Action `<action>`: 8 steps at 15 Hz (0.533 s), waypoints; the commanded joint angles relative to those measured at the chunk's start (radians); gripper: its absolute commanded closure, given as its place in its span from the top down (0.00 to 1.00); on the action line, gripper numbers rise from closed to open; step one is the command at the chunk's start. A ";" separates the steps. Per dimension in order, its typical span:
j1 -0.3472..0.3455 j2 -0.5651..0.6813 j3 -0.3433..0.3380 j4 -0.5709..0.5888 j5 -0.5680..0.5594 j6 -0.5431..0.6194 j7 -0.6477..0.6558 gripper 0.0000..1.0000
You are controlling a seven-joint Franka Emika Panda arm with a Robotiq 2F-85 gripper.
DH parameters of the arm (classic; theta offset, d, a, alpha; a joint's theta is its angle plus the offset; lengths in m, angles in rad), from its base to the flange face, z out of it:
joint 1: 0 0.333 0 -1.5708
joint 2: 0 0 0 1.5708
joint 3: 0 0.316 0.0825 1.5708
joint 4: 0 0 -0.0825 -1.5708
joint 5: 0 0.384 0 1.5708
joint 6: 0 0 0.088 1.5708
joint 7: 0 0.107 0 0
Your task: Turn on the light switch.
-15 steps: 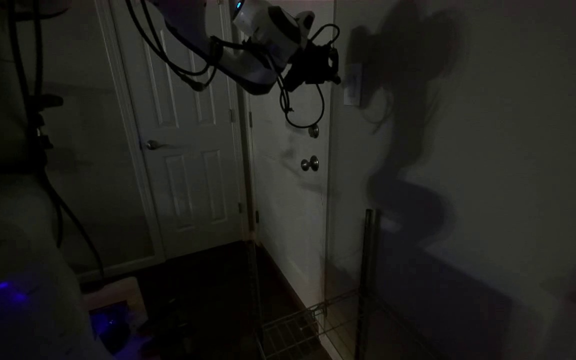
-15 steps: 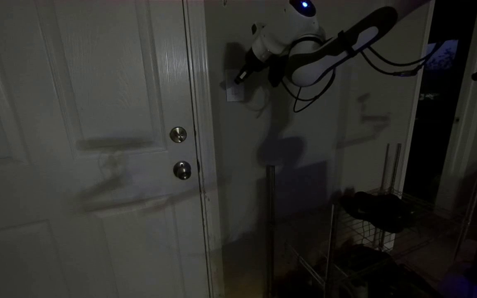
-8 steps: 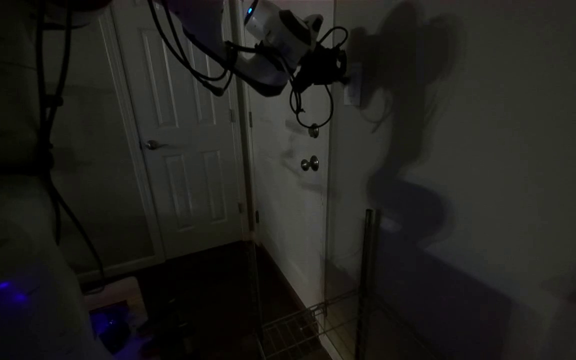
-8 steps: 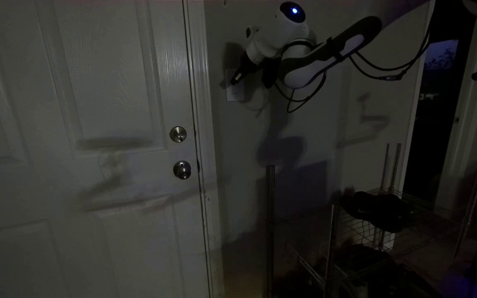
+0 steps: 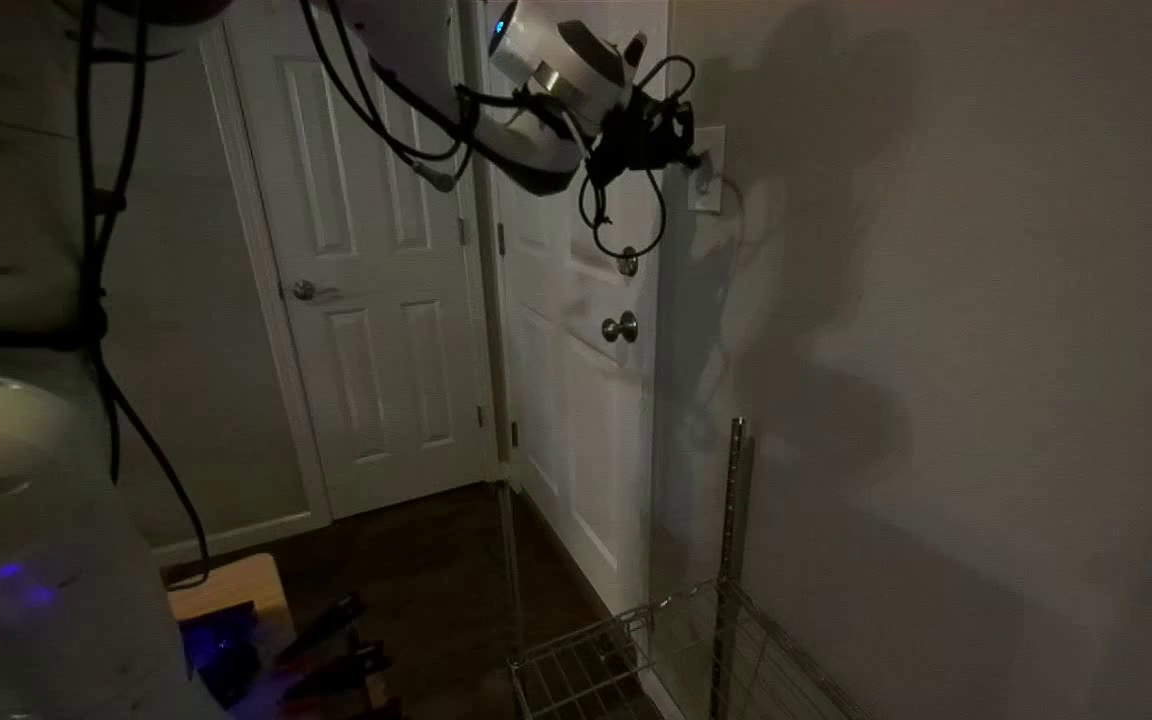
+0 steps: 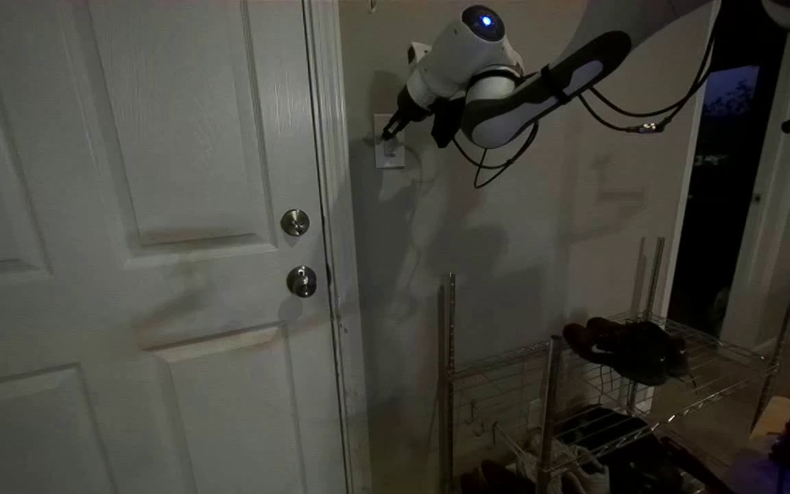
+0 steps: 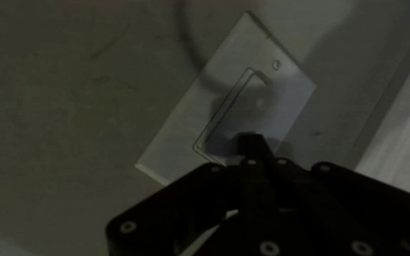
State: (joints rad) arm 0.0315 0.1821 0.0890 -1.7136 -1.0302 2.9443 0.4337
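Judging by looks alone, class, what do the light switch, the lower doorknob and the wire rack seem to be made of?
Light switch: probably plastic, with a smooth, pale, crisp-edged face.
Lower doorknob: apparently metal, polished or satin, given bright highlights.
Wire rack: likely metal, perhaps chromed; its rods glint.

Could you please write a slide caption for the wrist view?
Wrist view: a closed gripper partly covers the light switch, slanted in frame, a curved shadow falling on it.

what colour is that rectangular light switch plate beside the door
White; the rectangular light switch plate shows best in the wrist view.
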 commanded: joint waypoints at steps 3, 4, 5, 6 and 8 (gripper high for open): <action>-0.005 -0.029 0.000 -0.053 0.047 -0.027 0.037 0.00; -0.006 -0.036 -0.002 -0.066 0.044 -0.018 0.049 0.01; -0.011 -0.048 0.002 -0.094 0.061 -0.004 0.048 0.01; -0.013 -0.055 0.001 -0.114 0.067 0.005 0.054 0.01; -0.018 -0.072 0.000 -0.163 0.090 0.023 0.051 0.01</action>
State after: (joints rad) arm 0.0271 0.1724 0.0881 -1.7739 -0.9680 2.9465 0.4620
